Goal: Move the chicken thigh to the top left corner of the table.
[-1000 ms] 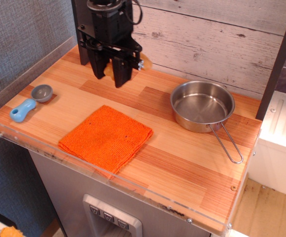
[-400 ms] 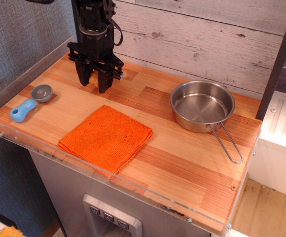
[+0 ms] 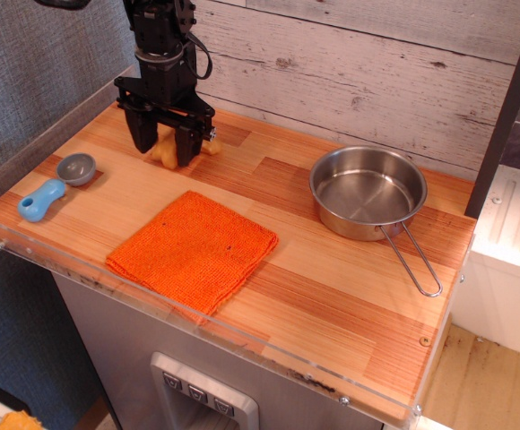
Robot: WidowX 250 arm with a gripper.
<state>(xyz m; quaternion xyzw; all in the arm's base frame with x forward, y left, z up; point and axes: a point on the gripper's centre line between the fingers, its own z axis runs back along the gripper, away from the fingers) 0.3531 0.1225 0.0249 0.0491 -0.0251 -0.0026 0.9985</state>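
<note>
gripper (image 3: 164,148) part-open astride chicken thigh (image 3: 164,152)

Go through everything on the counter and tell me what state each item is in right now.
hand: low at the back left, fingers on either side of the chicken thigh
chicken thigh: on the table between the fingers
orange cloth: flat, folded
metal pan: upright, empty
blue scoop: lying bowl up, empty

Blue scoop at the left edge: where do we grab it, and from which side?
Grip the blue scoop on its thick blue handle, coming straight down with the end effector closing across the handle's width. It lies flat on the table, so the handle's two long sides are free. The grey bowl end is round and shallow, a poorer hold. The clear rim runs close, so side approaches look cramped.
</note>
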